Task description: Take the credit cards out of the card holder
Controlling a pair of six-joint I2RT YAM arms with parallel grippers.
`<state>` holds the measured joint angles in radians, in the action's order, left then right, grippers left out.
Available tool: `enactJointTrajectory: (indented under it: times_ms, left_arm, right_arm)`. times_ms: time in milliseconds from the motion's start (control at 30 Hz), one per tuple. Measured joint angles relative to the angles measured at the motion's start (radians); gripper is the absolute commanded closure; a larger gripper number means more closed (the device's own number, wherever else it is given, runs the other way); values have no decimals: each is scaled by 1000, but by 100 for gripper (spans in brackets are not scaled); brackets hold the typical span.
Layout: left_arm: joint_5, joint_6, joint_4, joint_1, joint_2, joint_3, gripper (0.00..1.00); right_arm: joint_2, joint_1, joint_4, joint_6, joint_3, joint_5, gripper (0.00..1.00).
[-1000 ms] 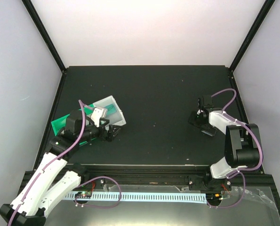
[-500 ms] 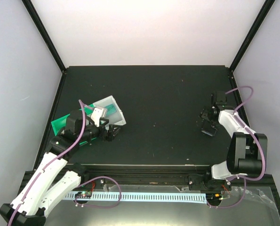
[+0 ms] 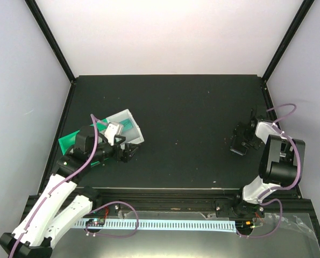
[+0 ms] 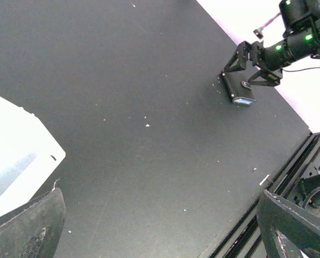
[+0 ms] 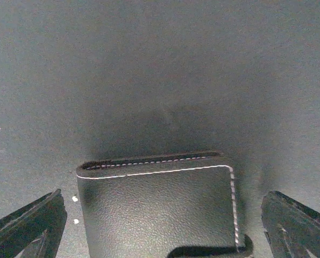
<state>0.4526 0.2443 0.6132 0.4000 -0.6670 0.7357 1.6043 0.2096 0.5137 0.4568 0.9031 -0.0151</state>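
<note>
Right gripper (image 5: 162, 227) hangs low over the black table (image 3: 192, 107) with its jaws spread wide, one fingertip (image 5: 28, 226) at each side of the card holder (image 5: 154, 188). There is bare table between each finger and the holder, so it grips nothing. The card holder lies flat and folded shut near the table's right edge, close in front of the right arm. From where I stand it looks like dark grained leather with a line of white stitching along its far and right edges. In the left wrist view its near end catches a pale bluish gleam. I cannot tell whether any cards are inside it.

Across the table, well apart from the holder, the left gripper (image 4: 160, 230) sits low near the left side, its jaws also wide apart and nothing between them. Just beside it stands a white bin (image 3: 122, 117), tilted in the overhead view, with a green tray (image 3: 67, 142) partly under the left arm. Something teal (image 3: 127, 125) shows inside the bin, but it is too small to say whether it is a card.
</note>
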Motion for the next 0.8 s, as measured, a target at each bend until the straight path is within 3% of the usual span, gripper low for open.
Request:
enactJointTrajectory:
  times_ms: [300, 800]
  left_arm:
    - [2, -10, 0, 0, 0, 0, 1]
    - [0, -10, 1, 0, 0, 0, 1]
  right_arm:
    - [39, -19, -8, -64, 6, 106, 8]
    - [76, -277, -7, -100, 40, 138, 25]
